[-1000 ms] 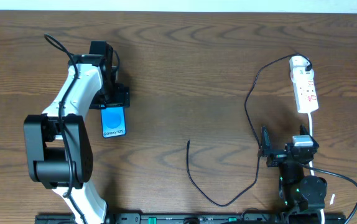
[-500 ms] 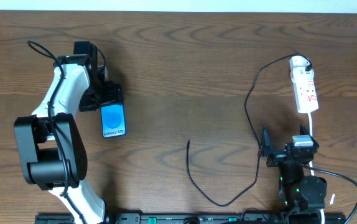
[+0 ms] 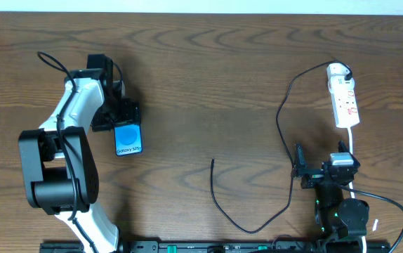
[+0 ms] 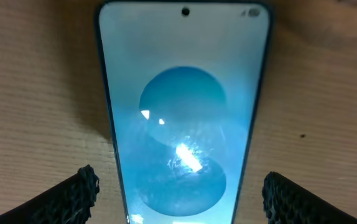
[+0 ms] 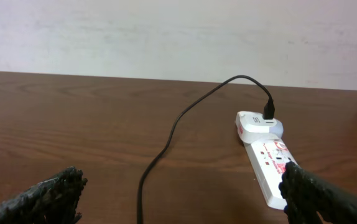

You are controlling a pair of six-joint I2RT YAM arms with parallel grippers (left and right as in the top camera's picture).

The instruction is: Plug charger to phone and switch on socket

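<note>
Over the phone (image 4: 185, 112), the left gripper (image 4: 178, 190) hung wide open, straddling it for a grab. Right gripper (image 5: 181, 186) sat open, facing the socket (image 5: 267, 158)

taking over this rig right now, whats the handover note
Left gripper: open, fingers either side of the phone, not gripping it.
Right gripper: open and empty, facing the socket.
Cable: plugged in at the socket's far end. Its free tip lies on the table, apart from the phone.
Done: nothing plugged into the phone yet.
Left: plug the tip into the phone, then switch the socket on. Its switch state can't be read.
</note>
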